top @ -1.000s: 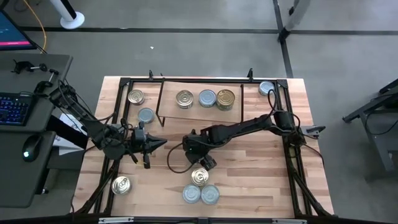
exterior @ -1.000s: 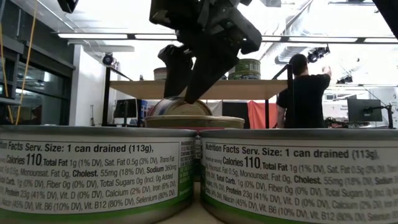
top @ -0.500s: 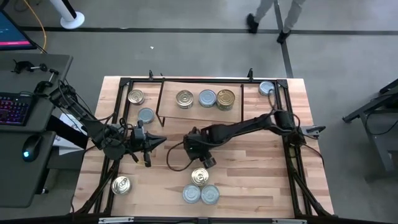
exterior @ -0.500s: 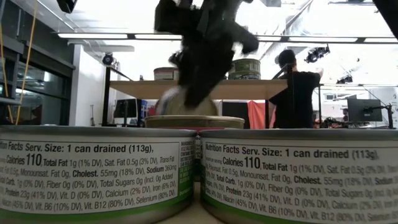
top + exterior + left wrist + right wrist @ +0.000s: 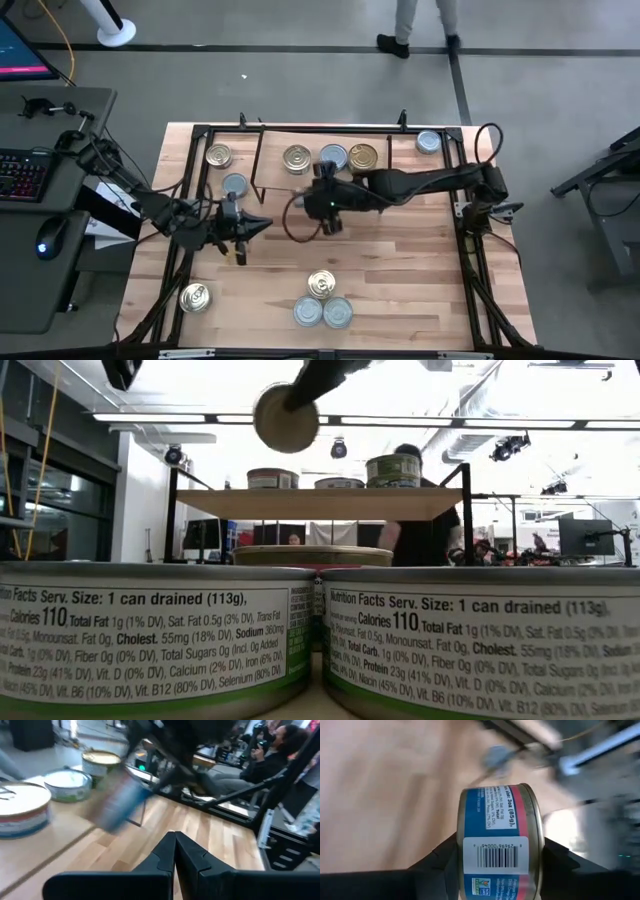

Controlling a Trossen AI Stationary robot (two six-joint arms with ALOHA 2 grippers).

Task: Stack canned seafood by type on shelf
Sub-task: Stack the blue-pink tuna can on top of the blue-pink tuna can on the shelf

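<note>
High view: the right claw sits just in front of the shelf, near its middle, over the wooden surface. What it carries is hidden here under the dark arm. Three tins stand abreast on the shelf: a gold tin, a pale tin and a taller gold tin. The left claw waits over the surface's left half, its fingers pressed together to a point with nothing between them.

Right wrist view: the load is revealed. The claw's fingers are closed on a blue-and-pink labelled tin, gripped on its two sides, with the barcode facing the camera and the tin turned on edge.

Low view: the same tin appears as a round disc held well above the shelf board, roughly over the leftmost of the three tins standing on it. Two large labelled tins fill the foreground, touching side by side, with a third tin's lid just behind them.

Loose tins on the surface, seen from above: a cluster of three near the front edge, one at front left, two left of the shelf, and one at the far right corner.

Left wrist view: the carried tin is a blur beside the shelf.
</note>
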